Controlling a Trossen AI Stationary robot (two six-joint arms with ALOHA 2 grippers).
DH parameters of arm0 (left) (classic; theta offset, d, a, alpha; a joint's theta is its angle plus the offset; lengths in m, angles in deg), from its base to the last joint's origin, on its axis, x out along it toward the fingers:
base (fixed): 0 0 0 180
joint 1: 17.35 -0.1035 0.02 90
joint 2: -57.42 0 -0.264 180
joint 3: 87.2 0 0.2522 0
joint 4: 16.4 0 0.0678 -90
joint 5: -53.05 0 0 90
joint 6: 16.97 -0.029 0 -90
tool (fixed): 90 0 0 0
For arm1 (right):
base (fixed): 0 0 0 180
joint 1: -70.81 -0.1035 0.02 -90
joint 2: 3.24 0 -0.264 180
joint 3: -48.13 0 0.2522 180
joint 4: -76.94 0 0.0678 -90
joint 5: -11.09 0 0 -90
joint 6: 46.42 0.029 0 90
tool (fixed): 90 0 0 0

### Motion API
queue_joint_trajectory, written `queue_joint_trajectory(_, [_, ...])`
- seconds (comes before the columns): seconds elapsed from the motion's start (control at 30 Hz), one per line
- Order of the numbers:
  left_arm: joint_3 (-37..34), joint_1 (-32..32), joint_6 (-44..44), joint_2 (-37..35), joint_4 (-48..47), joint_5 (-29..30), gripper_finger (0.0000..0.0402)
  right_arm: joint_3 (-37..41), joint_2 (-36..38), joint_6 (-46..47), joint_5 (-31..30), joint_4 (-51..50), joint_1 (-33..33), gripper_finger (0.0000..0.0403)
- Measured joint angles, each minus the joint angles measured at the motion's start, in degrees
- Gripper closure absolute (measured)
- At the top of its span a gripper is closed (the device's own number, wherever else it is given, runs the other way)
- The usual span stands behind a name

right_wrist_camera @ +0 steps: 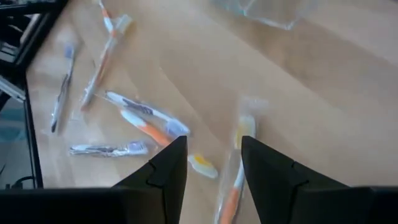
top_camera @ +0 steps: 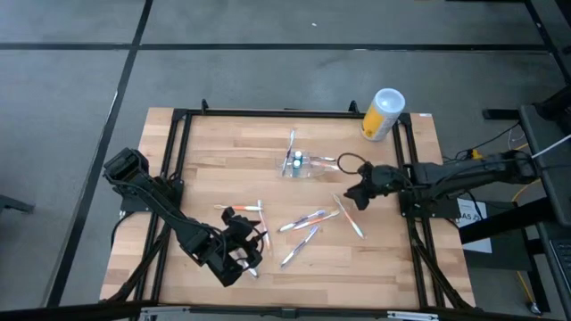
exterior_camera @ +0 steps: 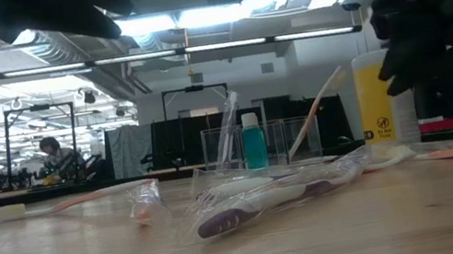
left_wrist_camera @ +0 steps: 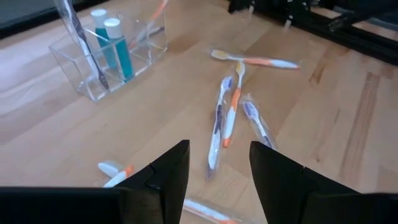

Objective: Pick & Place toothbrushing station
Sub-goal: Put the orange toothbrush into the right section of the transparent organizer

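Wooden table (top_camera: 205,160) holds scattered toothbrushes (top_camera: 303,220) awaiting the toothbrushing station (top_camera: 299,164); left gripper (top_camera: 243,242) and right gripper (top_camera: 355,192) hover apart-jawed, empty, poised to pick.

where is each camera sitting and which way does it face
High: overhead, straight down on the table; both arms, left gripper and right gripper open.
Low: tabletop height, level toward the room; arms overhead.
Left wrist: past its own gripper at the toothbrushing station.
Right wrist: past its gripper down at loose toothbrushes.
Shared: high, low and left wrist all show the station.
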Motion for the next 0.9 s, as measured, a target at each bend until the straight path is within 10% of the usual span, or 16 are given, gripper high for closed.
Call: queue_joint_trajectory(0.9, [0.0, -0.04, -0.02, 0.0, 3.5, 0.02, 0.0238, -0.13, -26.02, 11.46, -0.2, 11.45, -8.98, 0.0257])
